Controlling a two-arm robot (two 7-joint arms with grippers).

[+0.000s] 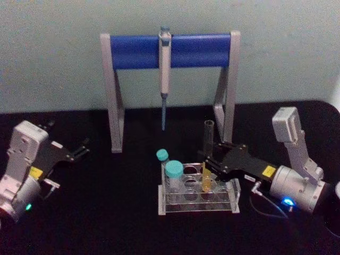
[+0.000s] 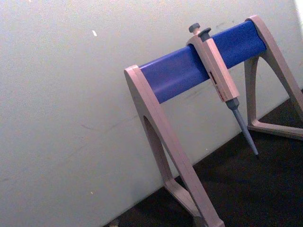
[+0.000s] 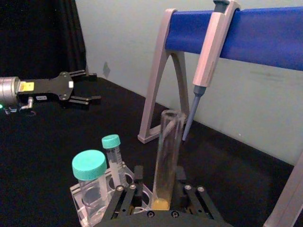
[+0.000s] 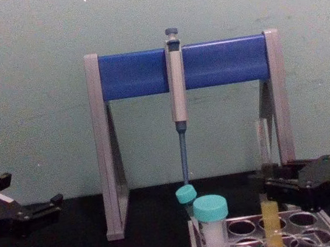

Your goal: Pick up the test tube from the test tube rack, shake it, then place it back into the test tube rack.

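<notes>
- Right tool [image 1: 208,166] sits low at the test tube rack [image 1: 197,200], one finger either side of the test tube [image 1: 207,154]; whether my fingers [image 3: 136,182] already clamp the glass or just bracket it, I cannot tell.
- Left tool [image 1: 81,150] parked well off on the left of the counter [image 1: 106,223], released, holding nothing.
- Test tube stands upright in a back hole of the rack, on its right side, yellow liquid in the bottom part, open mouth on top.
- Two teal-capped tubes [image 1: 173,172] stand in the rack's left holes, near but apart from the test tube.
- Handling guess: thin glass, light, stiff, slick, breakable; no cap, so hard shaking could spill. Modest squeeze only.
- Best hold, I judge: on the wall just above the rack plate, around the liquid line, then lift straight up to clear the hole.
- Right wrist view shows the fingers flanking the tube's middle and liquid pooled at the bottom.
- Chest view gives liquid height from the side [image 4: 271,222].
- Head view gives which rack hole.
- Left wrist view gives the pipette [image 2: 218,71] on its stand [image 2: 156,123], also seen behind the rack.
</notes>
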